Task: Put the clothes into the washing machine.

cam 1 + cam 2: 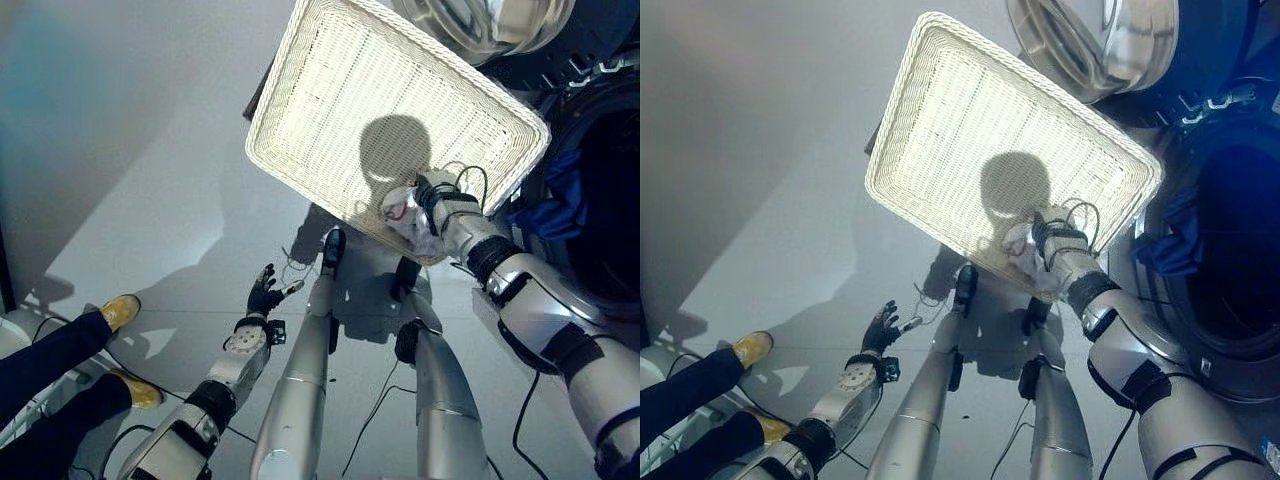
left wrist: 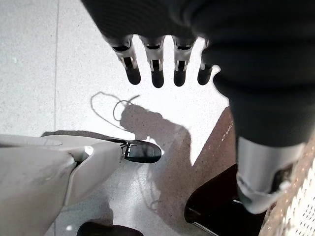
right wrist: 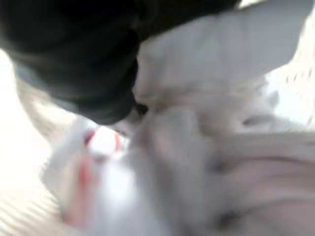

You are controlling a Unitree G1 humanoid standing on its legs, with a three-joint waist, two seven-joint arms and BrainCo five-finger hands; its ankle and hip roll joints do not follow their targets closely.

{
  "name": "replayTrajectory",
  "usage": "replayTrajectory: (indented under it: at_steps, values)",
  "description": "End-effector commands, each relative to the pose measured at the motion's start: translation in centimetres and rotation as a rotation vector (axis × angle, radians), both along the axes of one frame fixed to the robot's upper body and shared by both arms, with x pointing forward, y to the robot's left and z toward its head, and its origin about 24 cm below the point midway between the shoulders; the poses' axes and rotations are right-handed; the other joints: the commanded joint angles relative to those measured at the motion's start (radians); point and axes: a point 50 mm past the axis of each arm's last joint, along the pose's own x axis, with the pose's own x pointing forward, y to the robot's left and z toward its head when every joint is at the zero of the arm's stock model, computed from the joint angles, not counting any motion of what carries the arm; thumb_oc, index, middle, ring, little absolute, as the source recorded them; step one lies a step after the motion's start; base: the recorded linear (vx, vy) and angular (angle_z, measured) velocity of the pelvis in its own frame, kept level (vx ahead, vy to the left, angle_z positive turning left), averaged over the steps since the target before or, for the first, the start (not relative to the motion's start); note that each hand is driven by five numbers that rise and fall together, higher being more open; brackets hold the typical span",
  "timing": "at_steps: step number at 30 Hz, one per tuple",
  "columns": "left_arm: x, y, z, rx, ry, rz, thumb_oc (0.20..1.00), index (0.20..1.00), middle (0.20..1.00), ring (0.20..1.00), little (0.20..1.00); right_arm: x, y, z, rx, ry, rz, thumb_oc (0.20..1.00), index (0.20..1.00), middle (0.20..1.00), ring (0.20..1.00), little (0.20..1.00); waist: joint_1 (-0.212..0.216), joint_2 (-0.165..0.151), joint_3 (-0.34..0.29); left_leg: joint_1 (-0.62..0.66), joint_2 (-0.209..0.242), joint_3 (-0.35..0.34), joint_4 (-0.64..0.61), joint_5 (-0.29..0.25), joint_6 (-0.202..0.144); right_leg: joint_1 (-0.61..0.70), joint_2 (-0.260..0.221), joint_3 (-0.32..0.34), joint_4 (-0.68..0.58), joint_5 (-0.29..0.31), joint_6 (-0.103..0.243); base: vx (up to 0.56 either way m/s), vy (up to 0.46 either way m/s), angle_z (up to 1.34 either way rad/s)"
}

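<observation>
White garment (image 1: 405, 215) under right robot hand (image 1: 436, 192).

Both eye views look steeply down from the head and share the white basket (image 1: 390, 120) and floor (image 1: 130, 180), while each wrist view peers along its own robot hand from very close.

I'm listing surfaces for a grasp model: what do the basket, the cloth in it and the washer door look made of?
Basket: pale woven wicker or rattan, matte, with a braided rim and ribbed weave. Cloth at the right hand: soft white fabric with red marks, crumpled into folds. Washer door: glossy, see-through glass or clear plastic; which one is unclear.
</observation>
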Motion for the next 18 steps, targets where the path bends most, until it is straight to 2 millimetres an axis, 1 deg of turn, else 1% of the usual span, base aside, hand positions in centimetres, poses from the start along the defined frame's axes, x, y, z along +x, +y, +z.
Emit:
replayTrajectory:
  at_steps: [1, 4, 5, 6, 7, 8, 10, 11, 13, 14, 16, 17, 18]
  values:
    - [-0.8, 1.8, -0.4, -0.016, 0.011, 0.087, 1.000, 1.000, 1.000, 1.000, 1.000, -1.5, 2.2, 1.7, 0.789, -0.046, 0.233, 0.200, 0.200, 0.200, 0.200, 0.200, -0.049, -0.009, 0.034, 0.075, -0.060, 0.090, -0.008, -0.062, 0.023, 0.054, 0.028, 0.048, -0.011, 0.007, 0.106, 0.00, 0.048, -0.15]
    - [-1.1, 2.0, -0.8, -0.021, 0.016, 0.109, 1.000, 1.000, 1.000, 1.000, 1.000, -2.5, 2.6, 1.7, 1.052, -0.048, 0.372, 0.200, 0.200, 0.200, 0.200, 0.200, -0.072, -0.021, 0.034, 0.087, -0.055, 0.103, -0.007, -0.066, 0.023, 0.057, 0.035, 0.061, -0.015, 0.013, 0.105, 0.01, 0.032, -0.22]
    - [-1.2, 2.0, -1.0, -0.026, 0.021, 0.120, 1.000, 1.000, 1.000, 1.000, 1.000, -3.0, 2.7, 1.7, 1.201, -0.056, 0.438, 0.200, 0.200, 0.200, 0.200, 0.200, -0.084, -0.024, 0.034, 0.096, -0.053, 0.111, -0.010, -0.066, 0.024, 0.060, 0.040, 0.068, -0.018, 0.015, 0.103, 0.01, 0.012, -0.19]
    - [-1.3, 2.0, -1.1, -0.027, 0.022, 0.122, 1.000, 1.000, 1.000, 1.000, 1.000, -3.1, 2.7, 1.7, 1.237, -0.054, 0.460, 0.200, 0.200, 0.200, 0.200, 0.200, -0.086, -0.025, 0.034, 0.099, -0.052, 0.113, -0.012, -0.065, 0.024, 0.062, 0.041, 0.070, -0.019, 0.016, 0.103, 0.02, 0.030, -0.23]
    - [-1.5, 1.8, -1.4, -0.035, 0.026, 0.129, 1.000, 1.000, 1.000, 1.000, 1.000, -3.6, 3.0, 1.5, 1.396, -0.041, 0.527, 0.200, 0.200, 0.200, 0.200, 0.200, -0.098, -0.023, 0.034, 0.113, -0.051, 0.121, -0.022, -0.064, 0.025, 0.068, 0.047, 0.077, -0.023, 0.018, 0.102, 0.01, 0.018, -0.17]
    - [-1.5, 1.7, -1.4, -0.035, 0.027, 0.130, 1.000, 1.000, 1.000, 1.000, 1.000, -3.7, 3.0, 1.5, 1.441, -0.040, 0.543, 0.200, 0.200, 0.200, 0.200, 0.200, -0.100, -0.022, 0.034, 0.116, -0.051, 0.122, -0.023, -0.063, 0.025, 0.070, 0.048, 0.079, -0.024, 0.018, 0.101, 0.02, 0.031, -0.16]
    - [-1.8, 1.4, -1.9, -0.046, 0.033, 0.138, 1.000, 1.000, 1.000, 1.000, 1.000, -4.2, 2.8, 1.3, 1.646, -0.048, 0.610, 0.200, 0.200, 0.200, 0.200, 0.200, -0.117, -0.016, 0.034, 0.125, -0.049, 0.134, -0.027, -0.063, 0.026, 0.071, 0.051, 0.089, -0.027, 0.022, 0.101, 0.02, 0.019, -0.19]
    - [-1.9, 1.4, -1.9, -0.047, 0.034, 0.141, 1.000, 1.000, 1.000, 1.000, 1.000, -4.4, 2.7, 1.3, 1.702, -0.052, 0.625, 0.200, 0.200, 0.200, 0.200, 0.200, -0.120, -0.015, 0.034, 0.127, -0.048, 0.136, -0.028, -0.063, 0.026, 0.071, 0.051, 0.091, -0.027, 0.022, 0.101, 0.01, 0.003, -0.21]
    - [-2.2, 1.2, -2.4, -0.049, 0.049, 0.151, 1.000, 1.000, 1.000, 1.000, 1.000, -4.8, 2.2, 1.0, 1.952, -0.098, 0.662, 0.200, 0.200, 0.200, 0.200, 0.200, -0.135, -0.011, 0.034, 0.140, -0.046, 0.146, -0.030, -0.068, 0.025, 0.077, 0.052, 0.098, -0.032, 0.023, 0.102, 0.01, 0.002, -0.14]
    - [-2.1, 1.2, -2.4, -0.051, 0.049, 0.156, 1.000, 1.000, 1.000, 1.000, 1.000, -4.9, 1.8, 1.1, 2.021, -0.125, 0.666, 0.200, 0.200, 0.200, 0.200, 0.200, -0.139, -0.010, 0.034, 0.133, -0.045, 0.150, -0.030, -0.062, 0.025, 0.072, 0.052, 0.100, -0.038, 0.033, 0.101, 0.02, 0.007, -0.12]
    - [-2.4, 1.1, -2.6, -0.051, 0.059, 0.158, 1.000, 1.000, 1.000, 1.000, 1.000, -5.0, 1.6, 0.7, 2.074, -0.134, 0.664, 0.200, 0.200, 0.200, 0.200, 0.200, -0.142, -0.009, 0.034, 0.145, -0.045, 0.153, -0.031, -0.071, 0.025, 0.082, 0.052, 0.103, -0.037, 0.024, 0.102, 0.02, 0.008, -0.15]
    - [-2.4, 1.1, -2.7, -0.052, 0.064, 0.165, 1.000, 1.000, 1.000, 1.000, 1.000, -5.1, 0.6, 0.4, 2.204, -0.201, 0.634, 0.200, 0.200, 0.200, 0.200, 0.200, -0.152, -0.005, 0.034, 0.137, -0.045, 0.159, -0.030, -0.064, 0.025, 0.075, 0.053, 0.106, -0.044, 0.036, 0.100, 0.00, 0.010, -0.11]
    - [-2.4, 1.1, -2.7, -0.052, 0.064, 0.165, 1.000, 1.000, 1.000, 1.000, 1.000, -5.1, 0.6, 0.4, 2.204, -0.201, 0.634, 0.200, 0.200, 0.200, 0.200, 0.200, -0.152, -0.005, 0.034, 0.137, -0.045, 0.159, -0.030, -0.064, 0.025, 0.075, 0.053, 0.106, -0.044, 0.036, 0.100, 0.03, 0.010, -0.12]
